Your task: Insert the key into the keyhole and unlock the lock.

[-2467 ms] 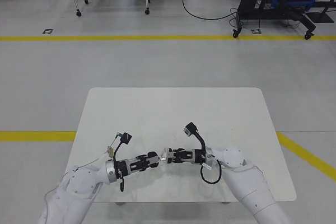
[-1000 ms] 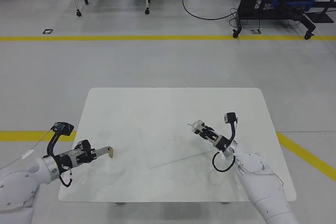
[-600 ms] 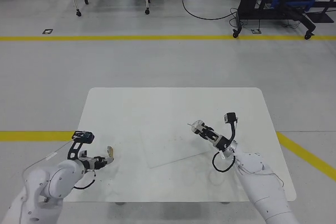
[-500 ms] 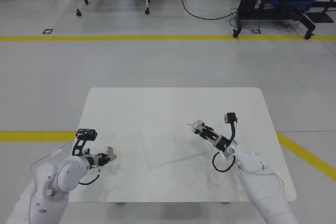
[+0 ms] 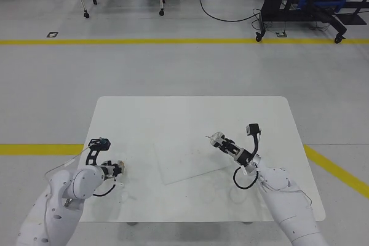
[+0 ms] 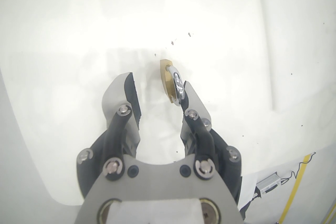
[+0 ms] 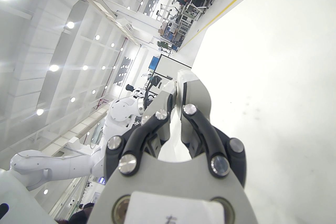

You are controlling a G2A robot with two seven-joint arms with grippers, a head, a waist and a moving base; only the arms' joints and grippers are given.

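Left claw (image 6: pixel 155 83) spread, brass padlock (image 6: pixel 166 78) against one finger; right claw (image 7: pixel 178 86) pinched on key (image 5: pixel 208 136): I should close the left claw on the padlock.

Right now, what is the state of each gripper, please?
Left gripper: open; the lock rests against one finger, not gripped.
Right gripper: shut, apparently on the key.

The lock (image 6: pixel 169 80) rests against one finger of the spread left end effector (image 6: pixel 157 86) near the surface's (image 5: pixel 190 117) left edge, taking up that side of the gap. A broad stretch of surface separates it from the right end effector (image 5: pixel 216 139), well apart.
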